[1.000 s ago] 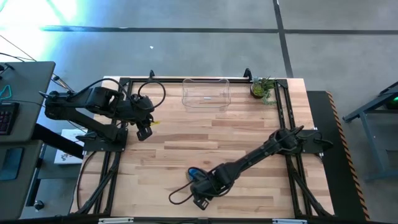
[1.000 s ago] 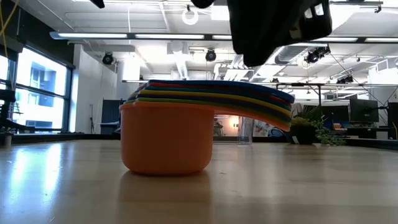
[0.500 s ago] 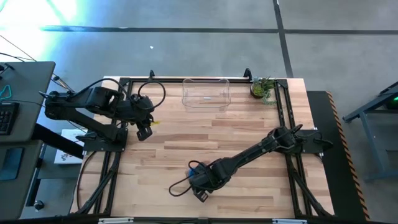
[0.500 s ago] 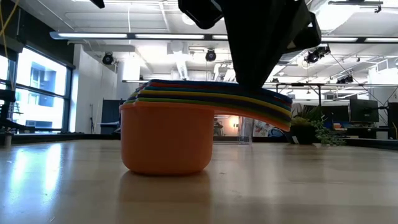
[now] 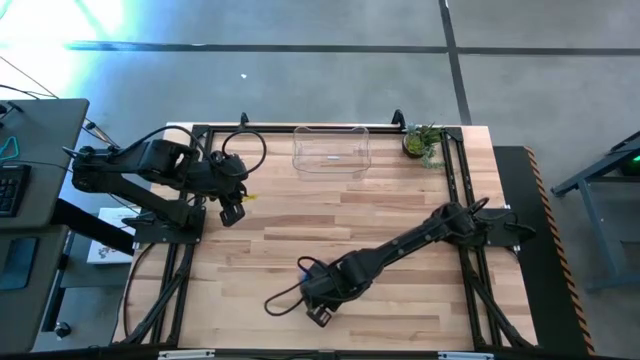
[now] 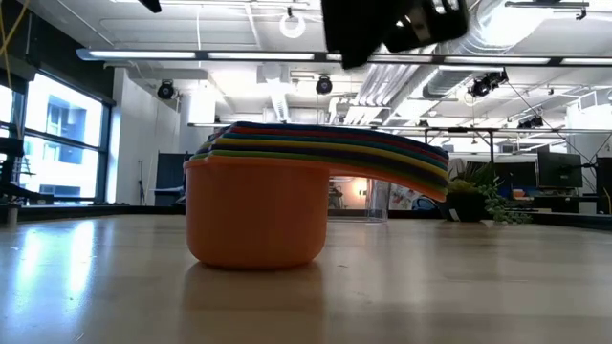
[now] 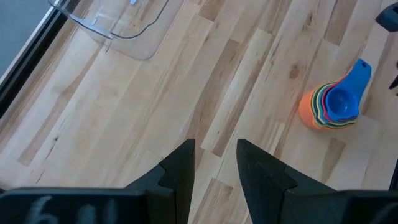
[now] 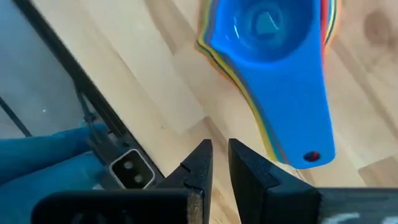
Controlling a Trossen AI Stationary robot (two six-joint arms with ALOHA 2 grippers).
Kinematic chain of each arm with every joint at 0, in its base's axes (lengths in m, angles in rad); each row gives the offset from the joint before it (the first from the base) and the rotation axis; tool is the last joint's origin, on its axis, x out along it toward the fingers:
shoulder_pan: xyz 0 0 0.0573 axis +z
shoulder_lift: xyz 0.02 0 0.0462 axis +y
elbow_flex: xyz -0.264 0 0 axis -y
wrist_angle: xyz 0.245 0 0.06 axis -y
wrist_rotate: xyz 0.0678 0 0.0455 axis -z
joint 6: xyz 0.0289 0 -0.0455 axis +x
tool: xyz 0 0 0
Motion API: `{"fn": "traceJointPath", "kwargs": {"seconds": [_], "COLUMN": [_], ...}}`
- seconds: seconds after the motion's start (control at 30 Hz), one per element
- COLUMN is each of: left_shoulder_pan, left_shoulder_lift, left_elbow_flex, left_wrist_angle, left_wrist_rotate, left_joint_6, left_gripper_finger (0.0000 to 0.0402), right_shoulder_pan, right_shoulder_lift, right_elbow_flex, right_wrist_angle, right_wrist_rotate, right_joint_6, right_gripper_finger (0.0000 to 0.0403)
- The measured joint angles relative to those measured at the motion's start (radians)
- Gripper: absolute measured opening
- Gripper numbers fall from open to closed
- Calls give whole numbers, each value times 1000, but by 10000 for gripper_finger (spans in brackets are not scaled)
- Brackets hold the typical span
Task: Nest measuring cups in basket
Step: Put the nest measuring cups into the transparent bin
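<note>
The measuring cups [image 6: 258, 205] are nested in one stack. The orange cup at the bottom stands on the wood and the blue cup [image 8: 267, 31] lies on top. Their handles [image 6: 402, 158] fan out to one side. My right gripper [image 8: 220, 155] hovers above the stack near the handle ends, open by a narrow gap and touching nothing. In the high view my right gripper [image 5: 318, 292] hides the stack. My left gripper [image 5: 232, 210] waits at the table's left side, slightly open and empty. The clear basket [image 5: 331, 168] stands at the far edge.
A small potted plant [image 5: 422, 142] stands at the far right corner, beside the basket. A black cable loop [image 5: 285, 300] hangs by my right wrist near the table's near edge. The table's black frame rail [image 8: 74, 93] runs close to the stack. Bare wood lies between stack and basket.
My right gripper has moved a little toward the table's far side, over the stack. It dipped down close to the cup handles, then rose again. From above, the blue cup that showed beside it is now covered. The stack has stayed in place.
</note>
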Motion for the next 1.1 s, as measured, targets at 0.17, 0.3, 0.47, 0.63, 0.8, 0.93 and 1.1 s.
{"fn": "traceJointPath", "kwargs": {"seconds": [0.17,0.3,0.47,0.63,0.8,0.93,1.1], "left_shoulder_pan": [-1,-12,-40,-67,-75,-74,-70], "left_shoulder_lift": [0,0,0,0,-3,-3,-3], "left_elbow_flex": [0,0,0,0,0,0,0], "left_wrist_angle": [0,0,-1,-2,-3,-3,-3], "left_wrist_rotate": [1,2,4,5,5,5,4], "left_joint_6": [0,0,0,-7,-9,-10,-9], "left_gripper_finger": [110,110,110,110,110,110,110], "right_shoulder_pan": [-25,-44,-72,-106,-139,-174,-223], "right_shoulder_lift": [0,0,0,0,0,0,-4], "right_elbow_flex": [60,113,190,249,293,303,303], "right_wrist_angle": [-35,-46,-116,-246,-371,-441,-495], "right_wrist_rotate": [7,7,7,18,59,50,2], "right_joint_6": [-52,-102,-160,-218,-301,-385,-495], "right_gripper_finger": [44,44,44,44,44,44,62]}}
